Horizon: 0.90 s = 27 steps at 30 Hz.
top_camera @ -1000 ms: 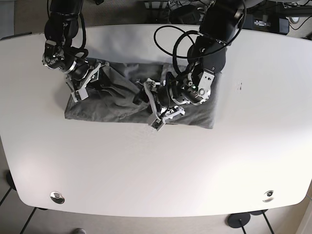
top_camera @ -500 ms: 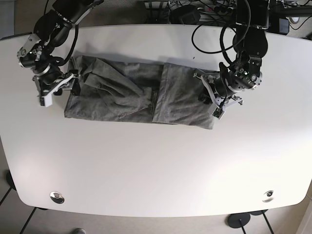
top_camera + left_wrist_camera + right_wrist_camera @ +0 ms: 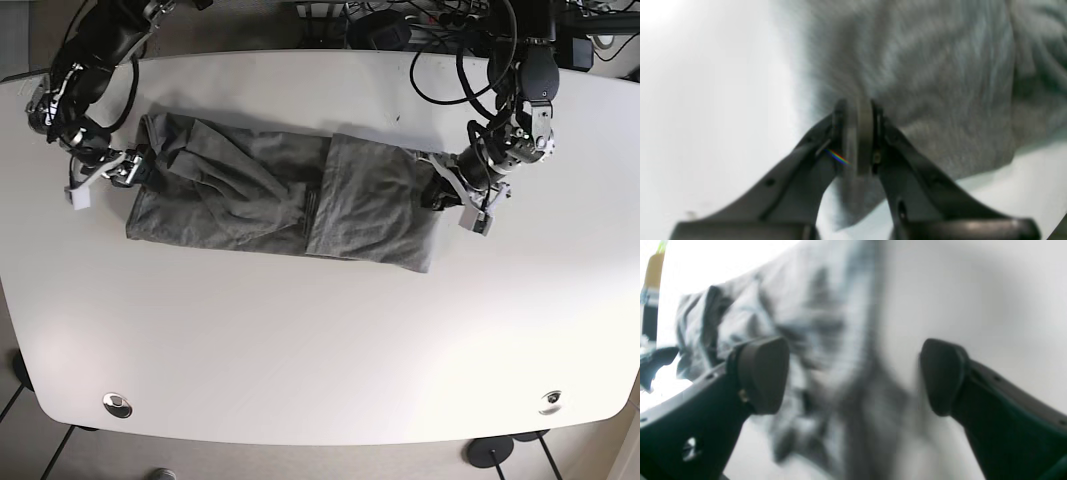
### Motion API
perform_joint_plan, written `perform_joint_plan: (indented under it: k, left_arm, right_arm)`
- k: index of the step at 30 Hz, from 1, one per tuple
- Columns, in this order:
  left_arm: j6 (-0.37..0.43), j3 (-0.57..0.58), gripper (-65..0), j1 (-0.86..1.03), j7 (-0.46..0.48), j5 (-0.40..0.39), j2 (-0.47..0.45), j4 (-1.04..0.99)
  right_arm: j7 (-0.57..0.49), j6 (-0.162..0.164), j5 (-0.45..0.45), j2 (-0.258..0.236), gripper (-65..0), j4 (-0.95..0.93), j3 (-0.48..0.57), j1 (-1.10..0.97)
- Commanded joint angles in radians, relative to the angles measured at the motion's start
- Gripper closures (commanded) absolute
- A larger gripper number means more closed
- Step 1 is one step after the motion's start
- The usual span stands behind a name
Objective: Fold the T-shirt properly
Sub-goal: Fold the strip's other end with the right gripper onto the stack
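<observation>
T-shirt (image 3: 280, 195) lies stretched out as a wide grey band across the far half of the table (image 3: 320, 340), partly folded: one panel overlaps the middle, and wrinkles bunch toward the right arm's end.

Left gripper (image 3: 856, 110): fingers closed on the shirt. The wrist view shows the pads pinched together with a thin edge of fabric between them; the rest of the cloth spreads beyond the fingertips, with bare table to one side. In the base view it sits at the shirt's edge on that view's right.

Right gripper (image 3: 853, 373): fingers wide apart, holding nothing. A crumpled hem shows past and between the fingertips, but the frame is blurred, so I can't tell whether either pad touches cloth. In the base view it's at the opposite end of the shirt, just beside the bunched corner.

Risks, my read:
- Only one end is gripped. If the left arm pulls now, the whole shirt will likely drag and the overlapped panel will shift.
- The left pinch looks shallow, near the hem, so it could slip under tension.
- The right fingers may close on several bunched layers, or miss the corner, giving a crooked fold.
</observation>
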<state>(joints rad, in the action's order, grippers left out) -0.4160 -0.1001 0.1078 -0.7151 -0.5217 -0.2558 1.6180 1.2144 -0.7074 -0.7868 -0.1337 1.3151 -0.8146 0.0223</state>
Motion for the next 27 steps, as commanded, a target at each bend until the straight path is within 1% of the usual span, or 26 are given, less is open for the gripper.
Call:
perform_joint_plan:
  k: [1, 4, 5, 7, 8, 9, 10, 11, 13, 17, 18, 19, 20, 22, 24, 26, 27]
  left_arm:
    - [-0.001, -0.033, -3.2, -0.012, 0.012, -0.019, -0.006, 0.021]
    - [0.001, -0.065, -3.3, -0.015, 0.012, -0.019, -0.006, -0.038]
    - [0.001, -0.066, -3.3, -0.027, 0.012, -0.019, -0.006, -0.075]
    - [0.001, -0.066, -3.5, -0.053, 0.012, -0.019, -0.006, -0.155]
    - [0.001, -0.066, -3.5, -0.056, 0.013, -0.019, -0.006, -0.189]
    - [-0.001, -0.066, -3.5, -0.059, 0.015, -0.019, 0.01, -0.236]
    - [-0.001, -0.066, -3.5, -0.059, 0.015, -0.019, 0.031, -0.272]
    - [-0.002, -0.066, -3.5, -0.059, 0.015, -0.019, 0.033, -0.278]
    - [-0.004, -0.066, -3.5, -0.053, 0.015, -0.019, 0.04, -0.275]
    - [-0.004, -0.066, -3.5, -0.05, 0.007, -0.027, 0.054, -0.273]
    - [-0.004, -0.066, -3.5, -0.044, 0.007, -0.027, 0.074, -0.273]
    - [-0.004, -0.066, -3.5, -0.03, 0.007, -0.027, 0.089, -0.273]
    - [-0.004, -0.066, -3.5, -0.029, 0.007, -0.027, 0.099, -0.273]
    - [-0.004, -0.065, -3.5, -0.027, 0.007, -0.027, 0.103, -0.273]
    - [-0.004, -0.063, -3.5, -0.026, 0.007, -0.027, 0.146, -0.273]
    - [-0.001, -0.063, -3.5, -0.026, 0.007, -0.025, 0.163, -0.273]
    - [-0.001, -0.06, -3.5, -0.026, 0.007, -0.025, 0.169, -0.273]
  right_arm:
    - [0.031, 0.009, 0.04, 0.053, -60.4, 0.027, 0.013, -0.02]
    - [0.023, 0.009, 0.042, 0.062, -59.9, 0.024, 0.028, -0.02]
    - [0.021, 0.009, 0.042, 0.058, -57.4, 0.027, 0.048, -0.02]
    - [-0.003, 0.009, 0.036, 0.056, -41.7, 0.028, 0.07, -0.02]
    - [-0.015, 0.018, 0.036, 0.056, -27.9, 0.028, 0.07, -0.02]
    - [-0.02, 0.019, 0.039, 0.056, -14.9, 0.028, 0.07, -0.02]
    - [-0.02, 0.019, 0.039, 0.056, -4.0, 0.028, 0.071, -0.018]
    - [-0.02, 0.019, 0.039, 0.055, -1.7, 0.031, 0.071, -0.011]
    - [-0.02, 0.019, 0.039, 0.055, -2.7, 0.077, 0.071, -0.009]
    - [-0.012, 0.024, 0.039, 0.056, -2.1, 0.298, 0.071, -0.031]
    - [-0.012, 0.039, 0.039, 0.056, -2.1, 0.353, 0.079, -0.038]
    - [-0.003, 0.081, 0.039, 0.053, -2.1, 0.438, 0.12, -0.045]
    - [0.005, 0.101, 0.034, 0.039, -2.1, 0.488, 0.149, -0.054]
    - [0.009, 0.117, 0.033, 0.035, -2.1, 0.597, 0.208, -0.063]
    - [0.011, 0.117, 0.031, 0.056, -2.1, 0.65, 0.269, -0.063]
    - [0.031, 0.116, 0.028, 0.099, -2.1, 0.662, 0.326, -0.057]
    - [0.031, 0.116, 0.011, 0.122, -2.1, 0.662, 0.355, -0.048]
